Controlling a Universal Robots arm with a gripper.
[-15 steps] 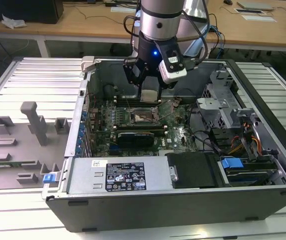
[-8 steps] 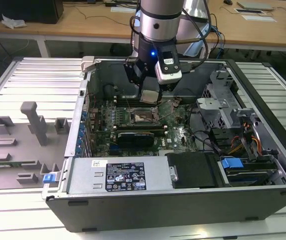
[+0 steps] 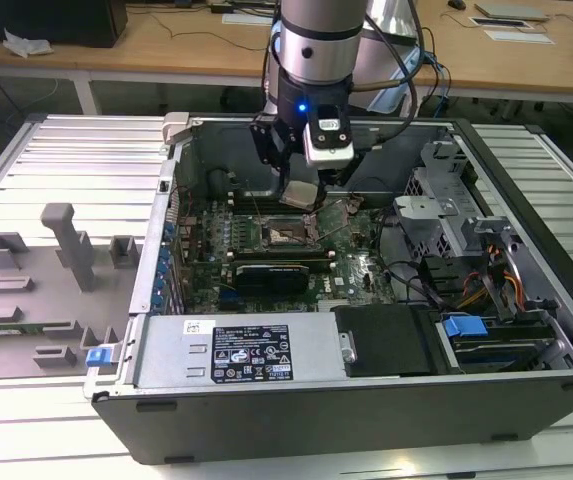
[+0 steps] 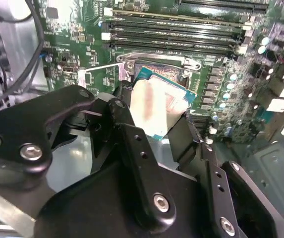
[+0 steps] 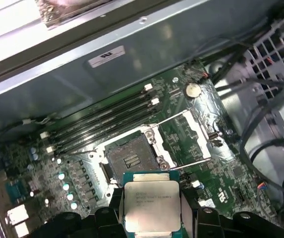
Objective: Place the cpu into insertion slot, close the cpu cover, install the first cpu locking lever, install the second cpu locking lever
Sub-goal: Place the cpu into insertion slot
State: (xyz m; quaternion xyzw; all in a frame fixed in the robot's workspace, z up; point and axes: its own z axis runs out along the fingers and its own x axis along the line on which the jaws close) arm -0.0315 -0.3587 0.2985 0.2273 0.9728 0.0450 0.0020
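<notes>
The gripper is closed partway onto the cpu, clamping its edges above the open insertion slot

A big silver table with long ridges across its top sits in front. A grey tray with blocky shapes lies on it at the exterior view's left. Behind stand a light brown wooden desk with a crumpled white paper and a second wooden desk with flat white sheets, and the floor under them is dark.
</notes>
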